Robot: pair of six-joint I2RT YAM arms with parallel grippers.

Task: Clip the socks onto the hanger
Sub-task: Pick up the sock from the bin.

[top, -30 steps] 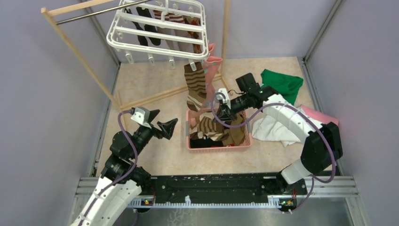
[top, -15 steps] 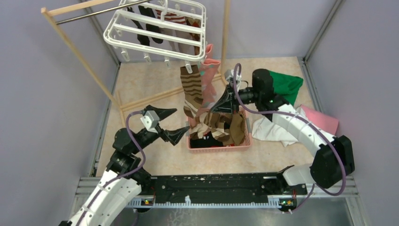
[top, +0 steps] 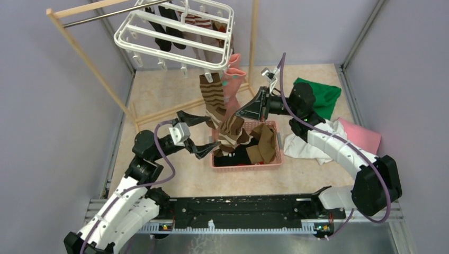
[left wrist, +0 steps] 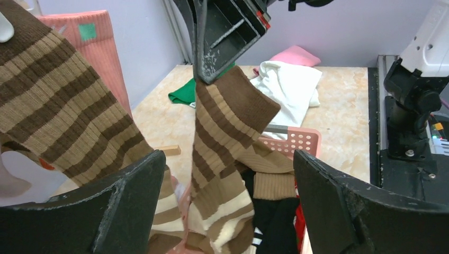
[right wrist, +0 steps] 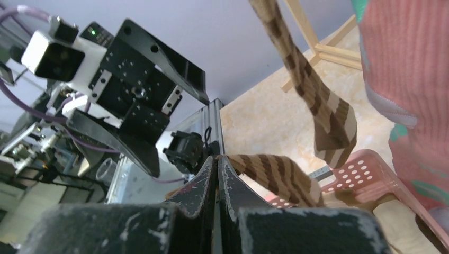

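My right gripper (top: 239, 113) is shut on the cuff of a brown-cream striped sock (top: 231, 131), which hangs over the pink basket (top: 275, 161). In the right wrist view the right gripper (right wrist: 217, 160) pinches that sock (right wrist: 275, 173). My left gripper (top: 213, 132) is open just left of the sock. From the left wrist, the left gripper (left wrist: 227, 159) frames the sock (left wrist: 225, 137) without touching it. The white hanger (top: 159, 47) hangs at the back. A striped sock (top: 213, 95), a pink sock (top: 234, 79) and black socks (top: 168, 33) are clipped to it.
The hanger's rod sits on a wooden rack (top: 87, 58) at the back left. More brown and black socks (top: 254, 151) lie in the basket. A green cloth (top: 320, 95), a white cloth (top: 304, 143) and a pink cloth (top: 365, 135) lie to the right. Grey walls enclose the floor.
The right gripper has lifted the striped sock up out of the basket. The left arm has swung right until its open fingers face the sock. The hanger has swayed slightly left.
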